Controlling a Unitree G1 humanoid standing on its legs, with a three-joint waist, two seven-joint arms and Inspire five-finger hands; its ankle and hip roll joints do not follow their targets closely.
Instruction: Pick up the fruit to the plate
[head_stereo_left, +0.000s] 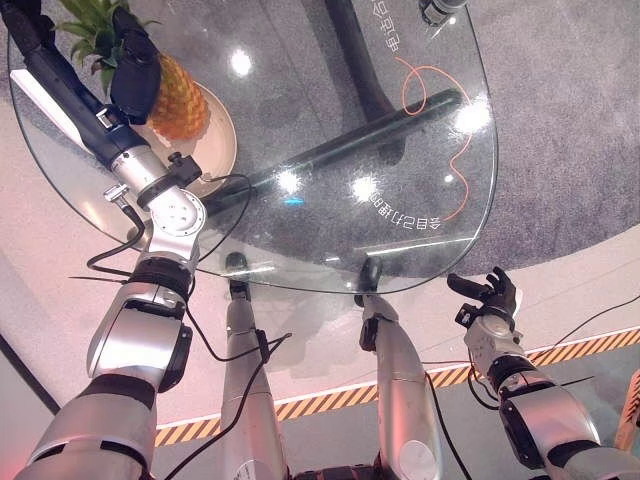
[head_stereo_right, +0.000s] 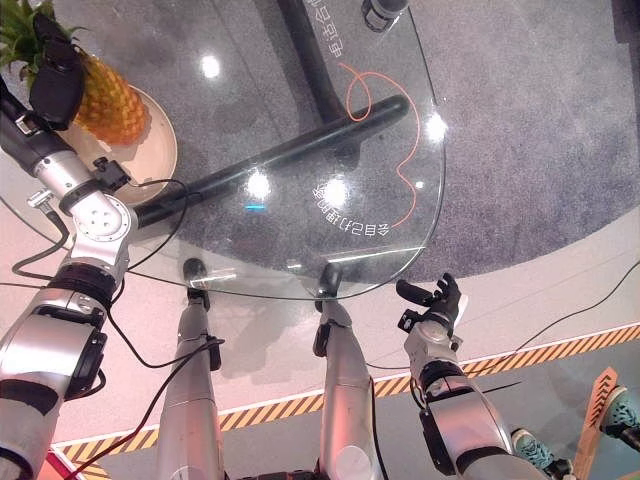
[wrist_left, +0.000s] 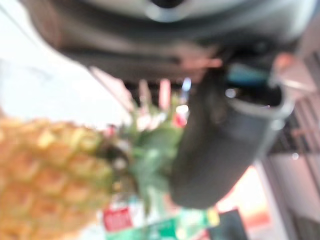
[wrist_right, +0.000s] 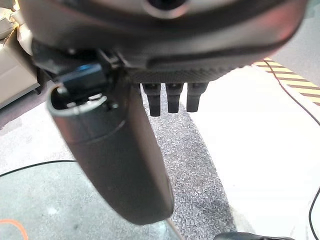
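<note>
A pineapple (head_stereo_left: 182, 100) lies on a beige plate (head_stereo_left: 222, 140) at the far left of the round glass table (head_stereo_left: 330, 240). My left hand (head_stereo_left: 135, 62) sits over the fruit where the body meets the green crown, its fingers spread open. In the left wrist view the thumb (wrist_left: 215, 150) lies across the leaves, with the yellow body (wrist_left: 45, 170) close beside it. My right hand (head_stereo_right: 435, 305) hangs open below the table's near edge at the lower right, holding nothing; its thumb (wrist_right: 120, 150) and straight fingers show over the floor.
Through the glass I see the table's black base bar (head_stereo_left: 340, 145) and, on the glass itself, an orange line. A yellow-black striped line (head_stereo_left: 330, 395) runs across the floor near me.
</note>
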